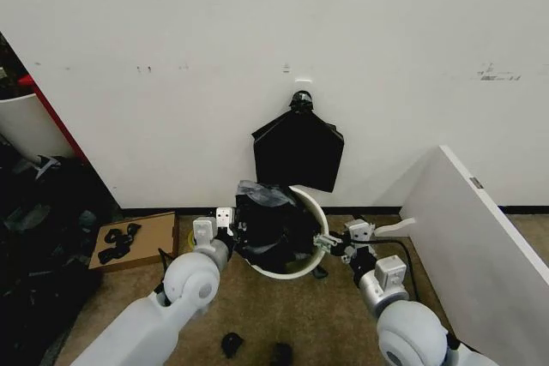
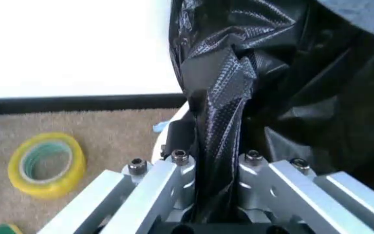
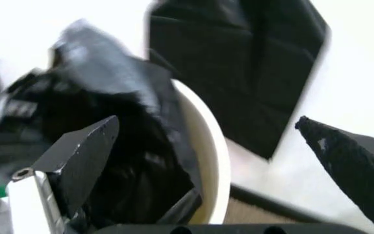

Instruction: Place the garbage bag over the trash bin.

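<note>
The cream-white trash bin (image 1: 310, 261) stands on the floor against the wall, its mouth facing me. The glossy black garbage bag (image 1: 268, 222) is bunched over its left side and hangs inside it. At the bin's left rim, my left gripper (image 1: 230, 227) is shut on a twisted fold of the garbage bag (image 2: 216, 112), which runs up between its fingers (image 2: 174, 170). My right gripper (image 1: 330, 243) is open at the right rim. In the right wrist view the bin's rim (image 3: 210, 156) lies between the two black pads (image 3: 83, 156), with the bag (image 3: 109, 117) heaped beyond it.
A flat black sheaf of bags (image 1: 300, 150) hangs on the wall above the bin. A white board (image 1: 480, 237) leans at the right. Cardboard (image 1: 154, 233) with black scraps lies left, beside a yellow tape roll (image 2: 44, 163). Dark scraps (image 1: 232, 345) lie near my base.
</note>
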Controlling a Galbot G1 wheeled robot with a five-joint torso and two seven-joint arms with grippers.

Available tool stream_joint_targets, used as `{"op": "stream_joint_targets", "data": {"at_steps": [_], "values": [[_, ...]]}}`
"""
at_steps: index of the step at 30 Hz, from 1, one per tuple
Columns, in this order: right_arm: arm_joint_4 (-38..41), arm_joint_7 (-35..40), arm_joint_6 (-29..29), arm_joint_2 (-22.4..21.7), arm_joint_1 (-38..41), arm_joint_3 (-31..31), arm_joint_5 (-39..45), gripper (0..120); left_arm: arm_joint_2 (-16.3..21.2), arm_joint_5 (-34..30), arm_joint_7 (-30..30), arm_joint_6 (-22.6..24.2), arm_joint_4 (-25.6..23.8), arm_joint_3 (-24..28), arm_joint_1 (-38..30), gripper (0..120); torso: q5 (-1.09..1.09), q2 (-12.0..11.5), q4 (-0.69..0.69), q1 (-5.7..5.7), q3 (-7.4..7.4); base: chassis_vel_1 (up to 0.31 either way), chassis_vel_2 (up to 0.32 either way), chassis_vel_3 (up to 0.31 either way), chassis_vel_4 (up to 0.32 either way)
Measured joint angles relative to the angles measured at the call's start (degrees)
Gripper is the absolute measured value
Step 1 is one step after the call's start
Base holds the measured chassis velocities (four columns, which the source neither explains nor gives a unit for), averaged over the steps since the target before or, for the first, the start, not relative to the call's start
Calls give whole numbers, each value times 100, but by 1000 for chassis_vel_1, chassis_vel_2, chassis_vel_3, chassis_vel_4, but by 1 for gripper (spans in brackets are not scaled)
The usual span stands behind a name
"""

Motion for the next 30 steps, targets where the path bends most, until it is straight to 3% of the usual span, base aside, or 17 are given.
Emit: {"op": "stream_joint_targets", "data": {"at_steps": [9, 16, 22, 30], "values": [[-513, -830, 324, -431, 401, -86, -1915, 100, 165, 61, 112, 82, -166, 150, -12, 5, 0, 0, 1, 1, 1, 0, 0, 0, 0], [-762, -1008, 258, -390, 505, -167, -2094, 100, 181, 24, 140, 94, -170, 276, -92, 5, 0, 0, 1, 1, 1, 0, 0, 0, 0], [-822, -1187, 129, -373, 542, -253, -2029, 84, 176, -136, 121, 136, -174, 364, -143, 5, -1, 0, 0, 1, 1, 0, 0, 0, 0], [-1036, -1144, 101, -275, 856, -491, -1974, 51, 208, -231, 101, 176, -229, 408, -131, 5, -1, 0, 1, 1, 1, 0, 0, 0, 0]]}}
